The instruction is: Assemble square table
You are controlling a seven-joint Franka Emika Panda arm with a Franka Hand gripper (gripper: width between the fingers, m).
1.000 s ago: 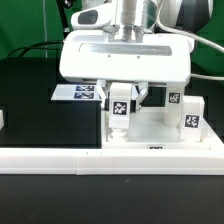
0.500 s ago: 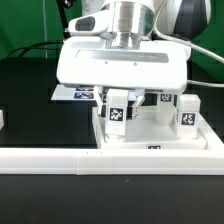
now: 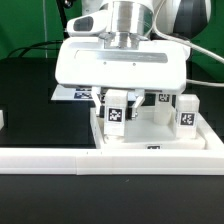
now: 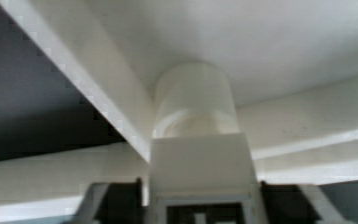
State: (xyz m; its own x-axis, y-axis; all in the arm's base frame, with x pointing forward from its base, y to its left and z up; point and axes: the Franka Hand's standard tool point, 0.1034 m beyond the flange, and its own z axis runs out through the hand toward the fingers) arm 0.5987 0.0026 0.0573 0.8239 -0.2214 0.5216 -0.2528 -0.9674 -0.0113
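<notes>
Nearest to the camera, we are seeing the long white rail (image 3: pixel 110 159) lying across the table. Behind it, the square tabletop (image 3: pixel 150 135) is resting, a leg (image 3: pixel 187 112) standing on it. Our gripper (image 3: pixel 119 100) is pinching another tagged leg (image 3: pixel 118 114) (image 4: pixel 195 160) upright over the top.

- the square table top (image 3: pixel 160 138) looks like smooth white plastic, kinda satin, soft sheen up close (image 4: pixel 87 60)
- leg (image 3: pixel 118 112) standing on that top: same white plastic, with a matt black-and-white printed tag
- long rail (image 3: pixel 110 157) in front of the top: plain matt white
- tabletop (image 3: pixel 40 100) beside it: flat matt black
</notes>
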